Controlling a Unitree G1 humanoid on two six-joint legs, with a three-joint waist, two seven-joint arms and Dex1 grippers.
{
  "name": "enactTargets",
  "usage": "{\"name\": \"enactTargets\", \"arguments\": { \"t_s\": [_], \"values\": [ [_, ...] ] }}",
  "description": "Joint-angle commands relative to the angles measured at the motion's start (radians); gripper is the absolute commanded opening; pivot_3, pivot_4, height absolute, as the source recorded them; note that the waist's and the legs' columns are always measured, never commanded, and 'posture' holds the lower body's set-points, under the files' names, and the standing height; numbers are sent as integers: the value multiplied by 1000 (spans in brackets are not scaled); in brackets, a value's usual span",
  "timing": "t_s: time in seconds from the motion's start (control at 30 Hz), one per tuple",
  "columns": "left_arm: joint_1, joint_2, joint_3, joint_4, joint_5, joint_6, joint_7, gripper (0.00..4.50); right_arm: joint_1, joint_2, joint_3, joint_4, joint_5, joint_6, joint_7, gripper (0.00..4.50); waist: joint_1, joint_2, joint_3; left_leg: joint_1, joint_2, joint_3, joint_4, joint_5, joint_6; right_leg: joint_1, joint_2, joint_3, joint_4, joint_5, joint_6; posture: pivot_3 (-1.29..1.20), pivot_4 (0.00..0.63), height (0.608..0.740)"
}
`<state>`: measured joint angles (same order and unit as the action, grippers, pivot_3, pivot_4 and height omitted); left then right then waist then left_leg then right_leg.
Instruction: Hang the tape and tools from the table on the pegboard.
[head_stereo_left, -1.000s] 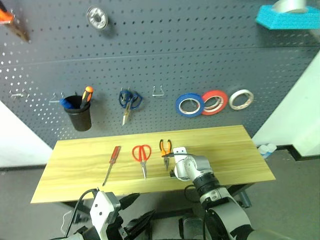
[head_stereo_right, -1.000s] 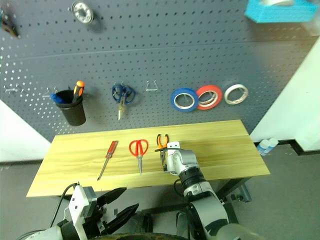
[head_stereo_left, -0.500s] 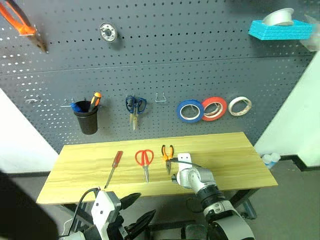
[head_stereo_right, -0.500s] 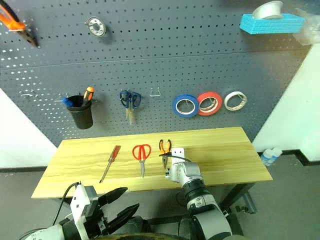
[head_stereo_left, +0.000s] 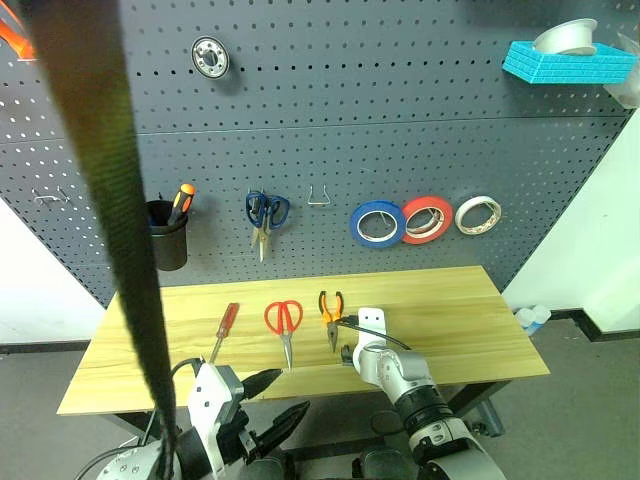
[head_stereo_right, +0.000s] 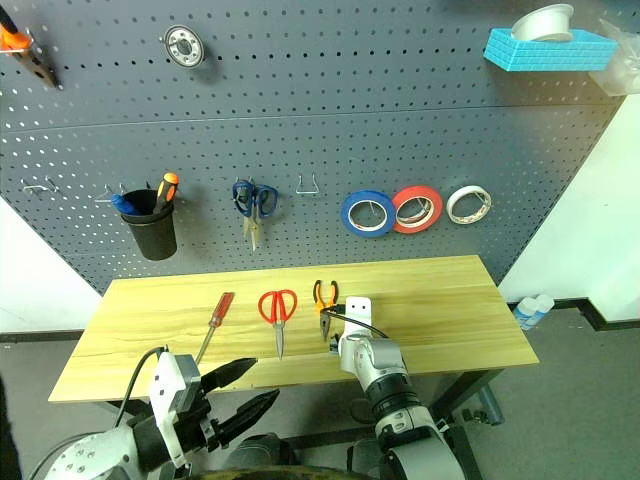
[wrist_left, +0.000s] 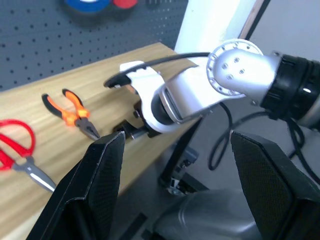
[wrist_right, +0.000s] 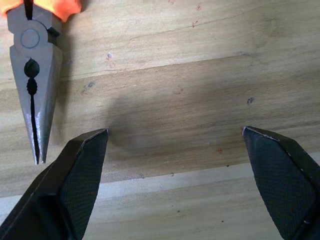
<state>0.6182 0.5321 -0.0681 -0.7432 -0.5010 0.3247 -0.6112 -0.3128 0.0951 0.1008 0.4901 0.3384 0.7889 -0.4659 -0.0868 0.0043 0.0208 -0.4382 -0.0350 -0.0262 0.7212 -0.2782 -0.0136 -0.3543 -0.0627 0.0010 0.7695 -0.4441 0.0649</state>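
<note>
Now, with the right gripper (wrist_right: 172, 131) spread wide and empty, pointing steeply down at bare wood just beside the pliers (wrist_right: 35, 65), shift sideways toward the orange handles before closing; as aimed, would shut on nothing but table (head_stereo_left: 450, 310). Centre the two black fingers across the handles rather than the tapered steel nose, likely too slim and slick to hold. Come down far enough to straddle both handles, squeeze them together, and lift straight up to avoid dragging the nose across the grain. Mind the red-handled scissors (head_stereo_left: 283, 320) lying close on the far side of the pliers, and the red-handled screwdriver (head_stereo_left: 224, 330) beyond those; a careless sweep could nudge either. Leave the left gripper (head_stereo_left: 278, 398), partly open and holding nothing, raised by the table's near edge, out of the reach path. Once lifted, aim for the bare wire hook (head_stereo_left: 318, 196) on the pegboard (head_stereo_left: 400, 130), between the blue-handled scissors (head_stereo_left: 264, 212) and the blue tape (head_stereo_left: 377, 222), already hung beside the red-orange roll (head_stereo_left: 428, 219) and the white roll (head_stereo_left: 478, 214). Slip the gap between the handles over the hook, nose pointing down, and release only when seated.
</note>
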Motion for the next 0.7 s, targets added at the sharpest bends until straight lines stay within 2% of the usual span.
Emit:
{"name": "enactTargets", "arguments": {
  "t_s": [0.03, 0.17, 0.3, 0.43, 0.7],
  "values": [
    [-120, -20, -15, 61, 3, -11, -18, 3509, -495, 155, 51, -56, -44, 208, 6, 4477, 11, -1, 0, 1, 0, 0, -1, 0, 0, 1, 0, 0, 0, 1, 1, -77, 0, 680],
    [-262, -44, -31, 178, 26, -25, -41, 3509, -515, 106, 55, -32, -55, 163, 38, 4477, 18, -1, 0, 6, 0, 0, -2, 0, 0, 5, 0, 0, 0, 2, 3, -83, 0, 680],
    [-422, -71, -52, 287, 56, -50, -72, 3509, -515, 26, 60, -105, -57, 166, 71, 4477, 18, -2, 1, 14, 0, 0, -5, 0, 0, 13, 0, 0, -2, 2, 4, -95, 0, 680],
    [-575, -104, -69, 444, 96, -109, -122, 3509, -511, -56, 73, -142, -73, 117, 125, 4477, 17, -3, 2, 15, -1, -1, -5, 0, 0, 14, 0, 0, -3, 3, 6, -107, 0, 680],
    [-817, -174, -96, 680, 147, -179, -187, 3509, -398, -191, 65, -316, -57, 45, 201, 4477, 15, -6, 3, 16, -1, -1, -7, 0, 0, 16, 0, 0, -7, 5, 9, -135, 0, 680]
  ]
}}
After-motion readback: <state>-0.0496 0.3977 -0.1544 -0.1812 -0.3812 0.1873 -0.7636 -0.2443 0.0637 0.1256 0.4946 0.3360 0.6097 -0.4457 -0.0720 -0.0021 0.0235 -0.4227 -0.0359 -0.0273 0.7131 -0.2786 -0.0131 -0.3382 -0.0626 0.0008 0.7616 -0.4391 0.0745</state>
